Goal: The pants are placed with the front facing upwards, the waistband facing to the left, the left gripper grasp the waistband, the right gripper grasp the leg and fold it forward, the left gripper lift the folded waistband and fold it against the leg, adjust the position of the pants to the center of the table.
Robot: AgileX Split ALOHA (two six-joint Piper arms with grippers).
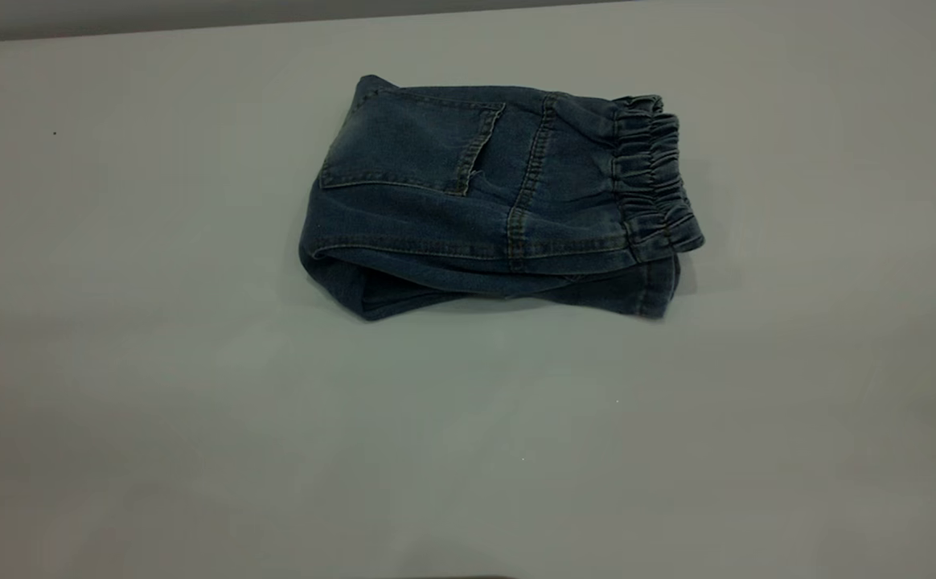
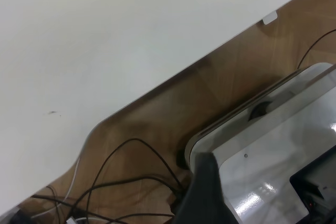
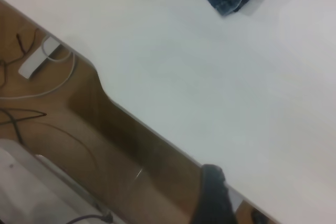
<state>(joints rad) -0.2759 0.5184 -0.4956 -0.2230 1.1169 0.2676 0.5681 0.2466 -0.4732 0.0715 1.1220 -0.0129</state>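
Left pincer (image 2: 202,192) parked off the tabletop (image 1: 114,362) edge, over wood floor and cables; only a dark tip visible, can't tell whether apart or together. Pants (image 1: 484,201) folded into a compact bundle around tabletop centre, back patch pocket (image 1: 412,145) up, waistband (image 1: 657,173) on the bundle's right side. Right pincer (image 3: 212,195) parked at the tabletop edge, well apart from pants, state can't tell.

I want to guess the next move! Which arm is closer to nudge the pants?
Probably right. The pants lie slightly right of the middle of the table, and the right gripper camera sees them; the left gripper camera doesn't. Both sit back at the table edge.
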